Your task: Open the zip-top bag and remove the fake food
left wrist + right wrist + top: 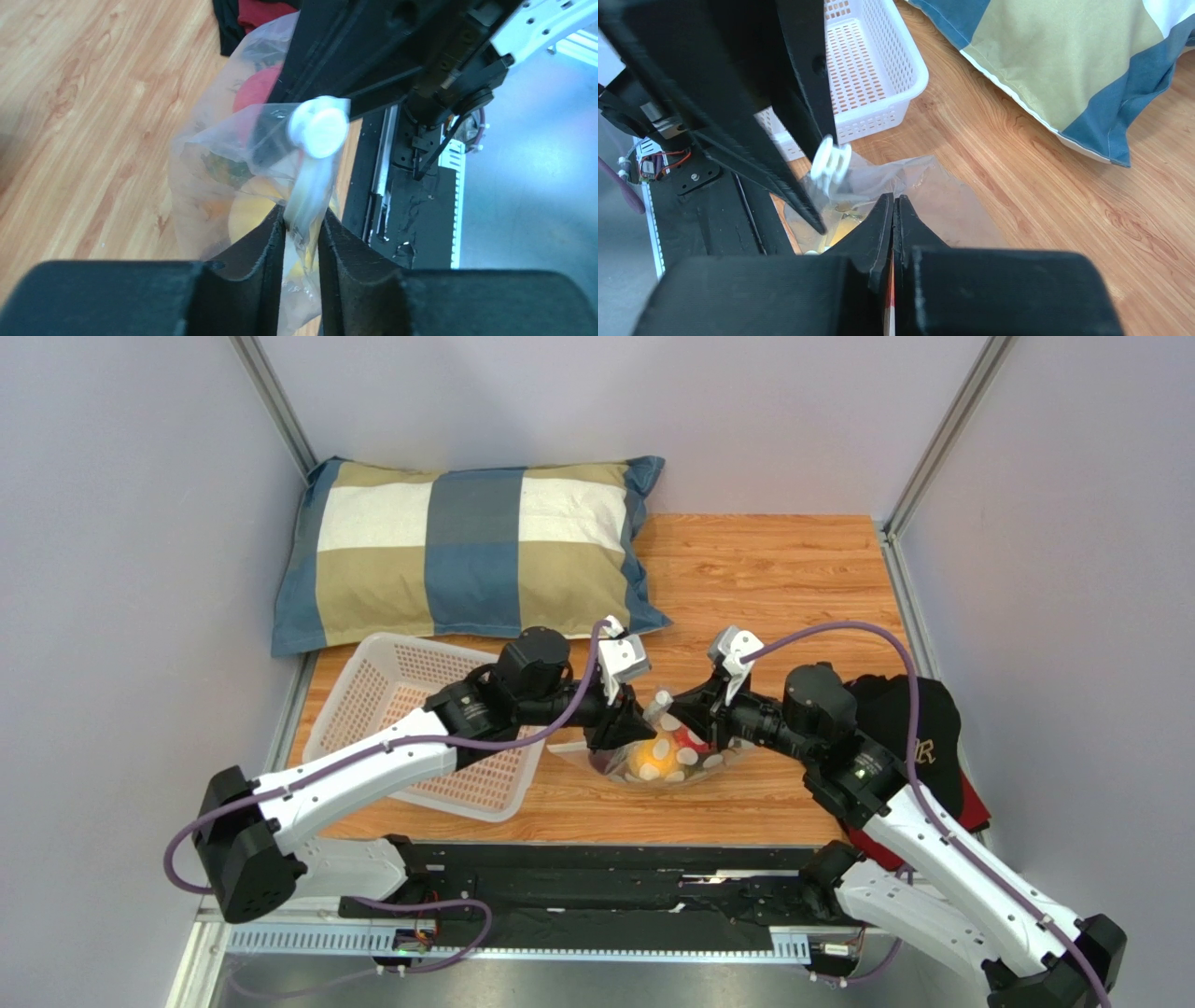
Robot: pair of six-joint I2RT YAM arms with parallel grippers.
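Note:
The clear zip-top bag [659,756] is held up over the wooden table between my two grippers. Through it I see the fake food: a yellow-orange fruit [647,755] and a red piece [687,745]. In the left wrist view the bag [210,175] shows that red piece [254,87] and the yellow fruit [247,210]. My left gripper [303,224] has its jaws parted, with the bag's white zip strip lying between them. A white knob [319,126] sits on the strip. My right gripper [893,201] is pressed shut on the bag's [927,189] top film.
A white perforated basket [421,721] stands left of the bag, also in the right wrist view [871,63]. A checked pillow [470,546] lies at the back. A black cap on red cloth [919,742] sits at the right. The black base rail [603,875] runs along the near edge.

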